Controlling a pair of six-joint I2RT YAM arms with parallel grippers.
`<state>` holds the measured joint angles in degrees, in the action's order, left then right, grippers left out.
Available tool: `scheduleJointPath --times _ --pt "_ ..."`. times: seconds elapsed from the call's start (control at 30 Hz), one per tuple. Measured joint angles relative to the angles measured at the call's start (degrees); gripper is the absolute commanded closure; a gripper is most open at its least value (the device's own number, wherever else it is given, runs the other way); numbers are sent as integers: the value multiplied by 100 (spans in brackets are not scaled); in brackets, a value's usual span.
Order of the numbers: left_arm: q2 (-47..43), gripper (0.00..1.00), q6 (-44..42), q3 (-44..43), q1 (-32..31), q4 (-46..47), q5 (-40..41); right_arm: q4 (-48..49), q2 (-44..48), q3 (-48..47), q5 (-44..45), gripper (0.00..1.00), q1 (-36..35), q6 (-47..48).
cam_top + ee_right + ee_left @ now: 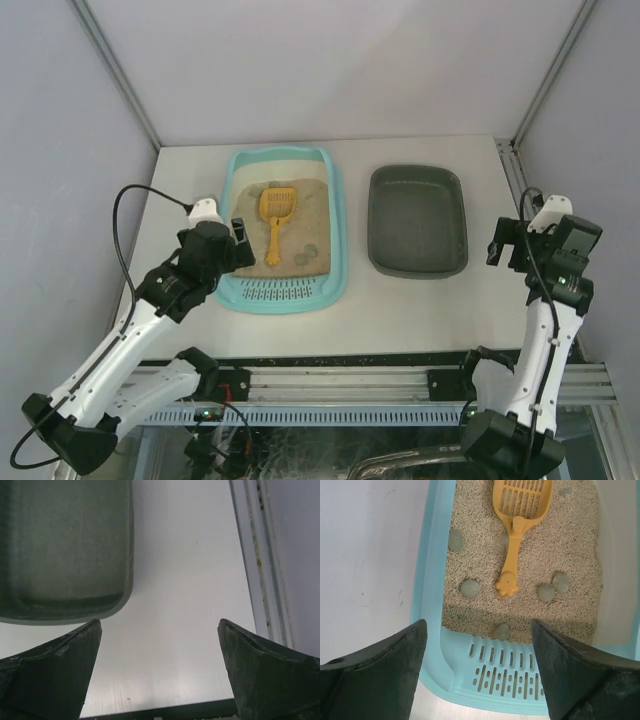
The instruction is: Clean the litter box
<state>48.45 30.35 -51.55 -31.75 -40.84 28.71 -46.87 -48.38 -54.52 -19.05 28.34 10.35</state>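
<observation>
Top external view: on the far, left-of-centre part of the tabletop (420, 310), the litter box (339, 240), light turquoise, long sides running from the far edge toward the near edge, slotted grate at the near end. Inside, tan litter (300, 225) and a yellow scoop (277, 215) lying flat on it, slotted head toward the far edge, handle toward the grate. Right of the box, parted from it by a strip of bare tabletop, a shorter dark grey tray (417, 220), set parallel. Left gripper (240, 243) at the box's left rim, close to the near-left corner; released, jaws spread wide, nothing between them. Right gripper (505, 245) near the tabletop's right edge, beside the grey tray's near-right corner, likewise spread and holding nothing.

Left wrist view: left fingers (380, 680) wide apart above the grate end, with the grate and the scoop's paw-shaped handle tip showing in the gap. Around that tip, several grey-green clumps (470, 587): one just left of it, two close together on its right, one by the left wall farther up, one at the grate's edge.

Right wrist view: right fingers (50, 680) spread above bare tabletop, the grey tray's rounded corner beyond the left one, a metal rail (255, 555) along the right edge.
</observation>
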Motion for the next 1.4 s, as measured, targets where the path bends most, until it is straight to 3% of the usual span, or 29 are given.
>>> scheduleJointPath --times 0.1,0.2,0.4,0.6,0.83,1.4 --pt "-79 3 -13 20 22 140 33 201 463 223 247 0 -267 -48" --pt "-157 12 -26 20 85 334 85 278 697 278 378 0 -313 -42" --pt "122 14 -393 -160 101 350 -326 393 422 275 723 0 -275 -48" --pt "1655 23 -367 -1220 90 308 -813 522 114 317 1207 0 -748 -70" --pt "3860 28 -94 -1357 61 361 -1414 492 111 317 973 0 -560 -63" --pt "5558 32 -50 -1827 68 953 -728 146 107 315 -63 0 -199 68"
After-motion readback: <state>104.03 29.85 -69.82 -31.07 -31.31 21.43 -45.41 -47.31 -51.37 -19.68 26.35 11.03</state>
